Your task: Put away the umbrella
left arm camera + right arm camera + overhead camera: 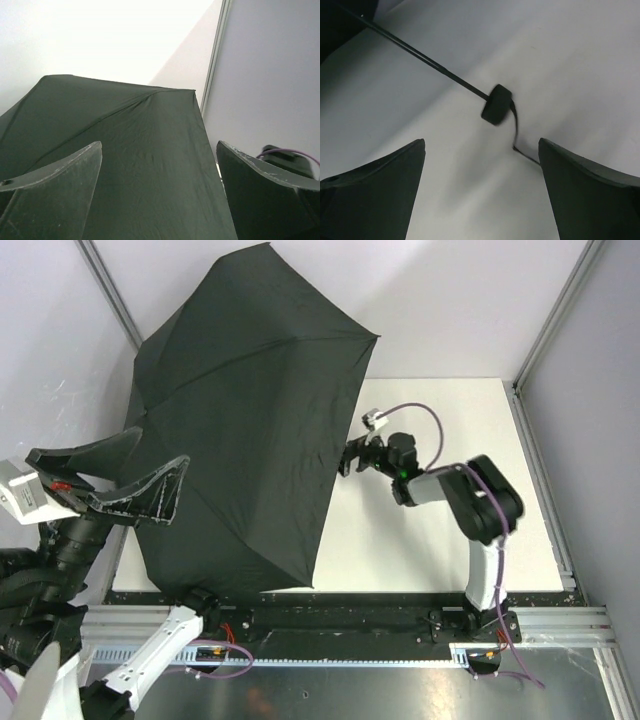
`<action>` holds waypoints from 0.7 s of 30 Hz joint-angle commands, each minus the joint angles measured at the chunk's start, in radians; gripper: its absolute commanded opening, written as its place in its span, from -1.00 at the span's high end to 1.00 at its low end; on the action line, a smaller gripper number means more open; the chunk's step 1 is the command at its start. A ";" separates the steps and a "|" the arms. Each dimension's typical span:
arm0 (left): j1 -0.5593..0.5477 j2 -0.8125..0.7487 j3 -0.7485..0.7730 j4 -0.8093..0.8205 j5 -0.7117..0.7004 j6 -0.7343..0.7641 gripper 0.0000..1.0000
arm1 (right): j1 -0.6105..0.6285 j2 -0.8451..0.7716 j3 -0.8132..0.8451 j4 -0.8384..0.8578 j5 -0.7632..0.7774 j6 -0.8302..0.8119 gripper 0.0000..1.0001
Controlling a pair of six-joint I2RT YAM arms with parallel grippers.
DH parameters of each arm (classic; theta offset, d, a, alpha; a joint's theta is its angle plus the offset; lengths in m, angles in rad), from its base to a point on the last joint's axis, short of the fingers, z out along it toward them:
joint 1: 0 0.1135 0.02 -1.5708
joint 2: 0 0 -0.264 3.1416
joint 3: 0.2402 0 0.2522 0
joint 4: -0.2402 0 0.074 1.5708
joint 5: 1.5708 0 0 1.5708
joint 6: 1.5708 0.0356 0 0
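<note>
Not yet begun on the umbrella [240, 420], spread fully open and tipped over the table's [430, 540] left side.
Holds nothing in left gripper [163, 447] or right gripper [345, 458], both gaping wide; leaves grasping the handle [496, 104], collapsing, stowing.

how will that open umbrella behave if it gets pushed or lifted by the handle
The umbrella probably tips or rolls: its open canopy lies tilted and likely gives when pushed. The small handle on a thin shaft may swing.

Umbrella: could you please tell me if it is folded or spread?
Spread: the umbrella has its canopy panels fanned wide and taut.
</note>
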 commanded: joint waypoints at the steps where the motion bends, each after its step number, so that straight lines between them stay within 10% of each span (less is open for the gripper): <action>1: -0.008 -0.005 -0.027 0.022 0.002 0.048 -0.99 | 0.056 0.189 0.170 0.361 -0.126 -0.077 -0.99; 16: -0.012 0.053 0.013 0.037 0.051 0.046 -0.99 | 0.252 0.605 0.910 -0.145 0.077 -0.464 -0.89; 21: -0.012 0.054 0.027 0.039 0.059 0.024 -0.99 | 0.305 0.679 1.119 -0.306 0.090 -0.548 -0.19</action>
